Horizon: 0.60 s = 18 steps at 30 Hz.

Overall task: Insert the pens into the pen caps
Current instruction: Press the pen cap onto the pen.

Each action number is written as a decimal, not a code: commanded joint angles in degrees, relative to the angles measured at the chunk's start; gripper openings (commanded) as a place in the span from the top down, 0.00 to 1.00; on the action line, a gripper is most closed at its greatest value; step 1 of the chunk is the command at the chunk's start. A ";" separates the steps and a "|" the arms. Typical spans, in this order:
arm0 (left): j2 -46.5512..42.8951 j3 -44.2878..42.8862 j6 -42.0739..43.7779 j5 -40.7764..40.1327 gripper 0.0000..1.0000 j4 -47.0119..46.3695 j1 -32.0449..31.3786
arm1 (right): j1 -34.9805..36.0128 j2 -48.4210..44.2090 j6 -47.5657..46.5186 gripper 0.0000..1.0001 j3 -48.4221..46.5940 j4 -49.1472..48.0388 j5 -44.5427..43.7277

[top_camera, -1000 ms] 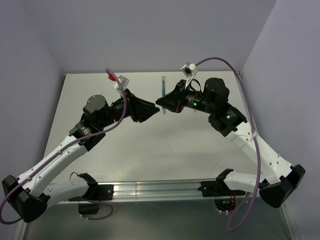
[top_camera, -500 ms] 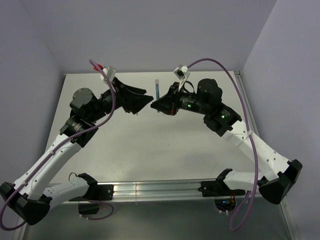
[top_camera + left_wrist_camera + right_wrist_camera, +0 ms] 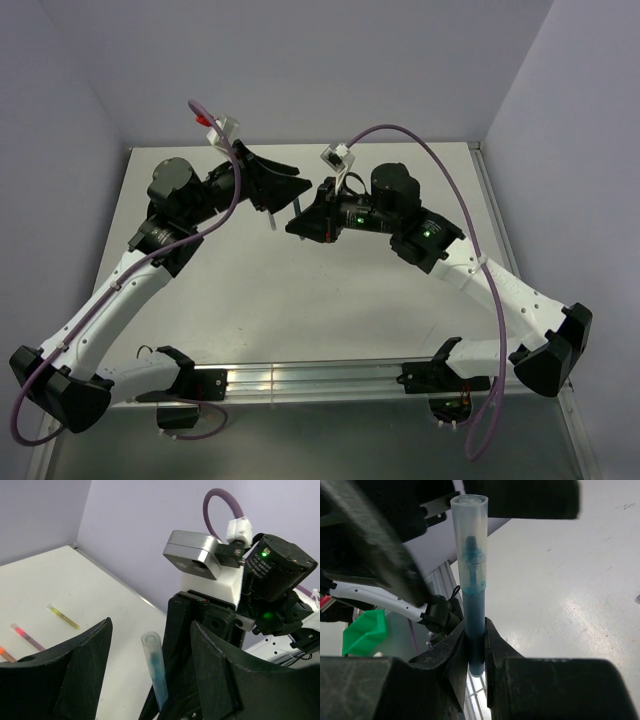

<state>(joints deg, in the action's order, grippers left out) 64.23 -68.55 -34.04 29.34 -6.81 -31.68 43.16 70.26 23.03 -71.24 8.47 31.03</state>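
**A:** How much room is there around the arms?

**B:** Plenty in front. The white table [image 3: 300, 310] lies open from the two claws to the metal rail [image 3: 300, 378] at its near edge. Both work over the back half, near the back wall [image 3: 300, 70] and well apart from the side edges.

**A:** And the claws?

**B:** The right gripper [image 3: 476, 647] pinches the blue pen [image 3: 474, 610] low on its barrel, with the clear cap [image 3: 469, 535] sitting over the tip. The left gripper [image 3: 303, 181] is spread wide, a finger on either side of the pen and touching neither it nor the cap.

**A:** Other pens?

**B:** A yellow pen [image 3: 63, 617] and a pink-red pen [image 3: 27, 636] lie flat on the table. An orange one [image 3: 5, 653] shows at the frame's border.

**A:** What differs from a second ago?

**B:** The right gripper has carried the pen leftward. The left gripper has widened and drawn back and to the left.
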 commanded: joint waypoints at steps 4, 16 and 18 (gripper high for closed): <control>1.86 -3.43 -1.46 4.32 0.34 -3.47 0.39 | 2.10 0.32 -1.32 1.00 -3.55 -1.44 -0.09; 2.83 -3.34 -2.78 6.78 0.55 -3.74 0.83 | 3.51 1.55 -2.99 1.00 -4.61 -0.03 -0.88; 2.83 -2.81 -3.22 7.13 0.60 -4.18 0.92 | 3.78 1.90 -3.25 1.00 -4.96 0.32 -0.88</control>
<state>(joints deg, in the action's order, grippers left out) 67.18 -69.41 -36.67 34.59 -8.38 -31.14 46.28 71.72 21.26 -72.84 8.84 30.76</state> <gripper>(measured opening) 0.426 0.216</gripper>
